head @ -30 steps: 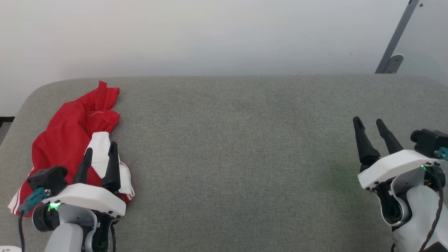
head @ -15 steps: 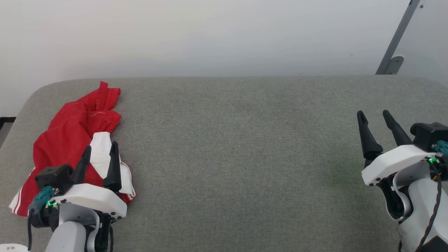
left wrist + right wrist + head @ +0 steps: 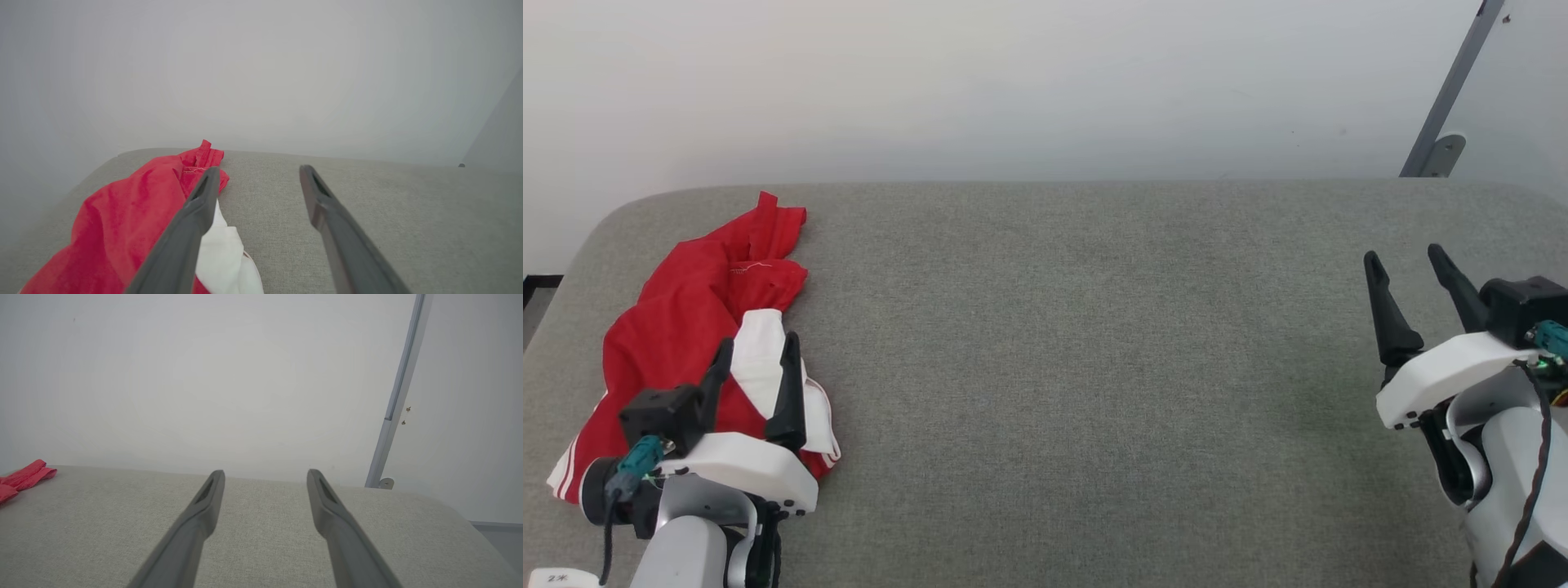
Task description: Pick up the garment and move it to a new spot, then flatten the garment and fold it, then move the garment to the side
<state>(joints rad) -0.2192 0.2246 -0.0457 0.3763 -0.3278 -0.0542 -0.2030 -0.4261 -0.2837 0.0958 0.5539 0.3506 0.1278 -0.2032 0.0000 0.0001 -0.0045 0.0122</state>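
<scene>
While the head camera has tipped slightly, setting the whole scene a little lower than a second ago, the garment (image 3: 678,327) has kept its place and its shape on the grey fabric-covered worktop (image 3: 1078,327); only the arms have moved. The left pincer (image 3: 757,343) has turned a little at the wrist. Its fingers are spread and grip nothing, poised at the garment's near right edge. In the left wrist view one finger crosses the red cloth and the other lies over bare worktop. Whether either finger touches the fabric cannot be told. The right pincer (image 3: 1404,253) has drifted up and outward at the far right. It is also spread and empty, well apart from the garment.

By this reading the task stands at its first step: the left arm is lining up for the pick-up, and no cloth has yet been taken or lifted.

The garment lies as a crumpled heap at the worktop's left end, running from near the far edge toward the near edge. It is soft, bright red and deeply creased. A white panel (image 3: 758,351) is exposed just beside the left pincer, and thin white stripe trim (image 3: 564,478) shows at the near left hem.
</scene>
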